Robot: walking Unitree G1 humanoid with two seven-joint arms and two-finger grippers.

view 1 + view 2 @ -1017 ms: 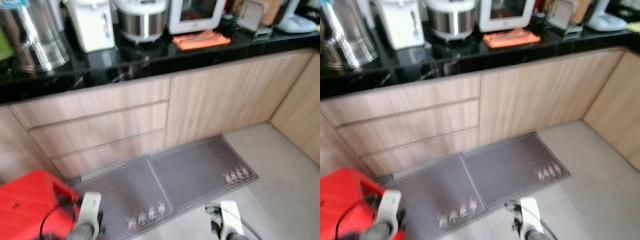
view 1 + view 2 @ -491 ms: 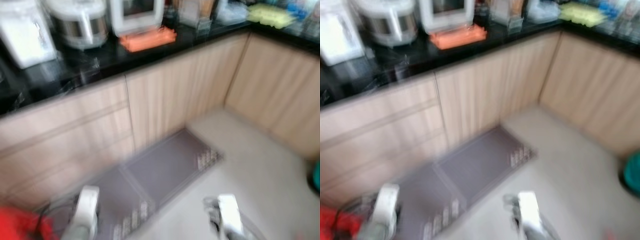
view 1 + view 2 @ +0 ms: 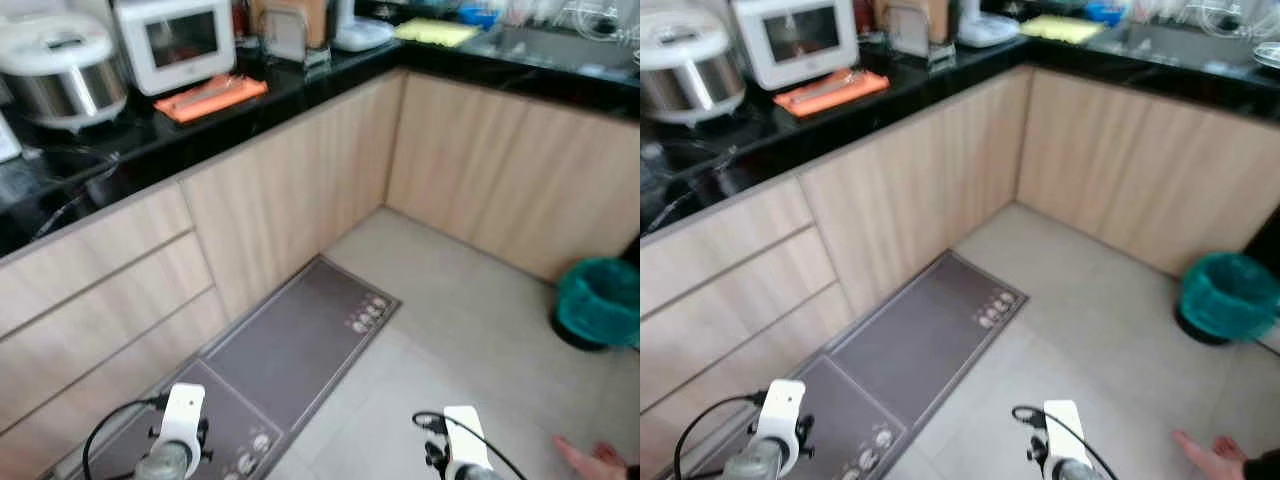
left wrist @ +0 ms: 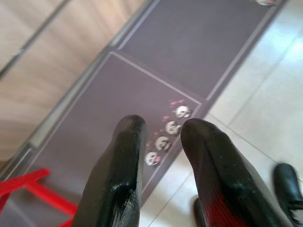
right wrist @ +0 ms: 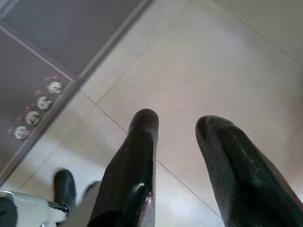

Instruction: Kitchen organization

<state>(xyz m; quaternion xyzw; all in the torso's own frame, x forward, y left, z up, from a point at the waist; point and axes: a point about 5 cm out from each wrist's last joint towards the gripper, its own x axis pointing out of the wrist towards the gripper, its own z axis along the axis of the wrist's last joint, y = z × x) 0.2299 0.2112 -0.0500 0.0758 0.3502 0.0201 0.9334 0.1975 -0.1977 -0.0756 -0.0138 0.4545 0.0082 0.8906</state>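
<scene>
Though lined with a matching bag, gives no clue to its contents: one teal bin (image 3: 598, 303) on the tiled floor at the right edge, below the cabinets. Top right, sunk into the black countertop (image 3: 300, 80), one sink (image 3: 545, 45), contents too blurred to tell, with one yellow cloth (image 3: 436, 31) just beside it.

Swung to the right since a second ago: bin and sink now inside the frame, the big steel pot and white dispenser gone off the left, the red stool (image 4: 28, 189) gone from the lower left corner of the head view.

Upper left on the counter, the things to organize: one rice cooker (image 3: 60, 65), one white oven (image 3: 175, 42), one orange cloth (image 3: 210, 97) lying before it. Two grey mats (image 3: 300, 340) end to end along the cabinet base.

Hanging low at the bottom edge, left gripper (image 4: 163, 125) over the near mat, fingers apart and empty; right gripper (image 5: 177, 120) over bare tile, fingers likewise spread, holding nothing. One person's hand (image 3: 590, 460) at the lower right corner.
</scene>
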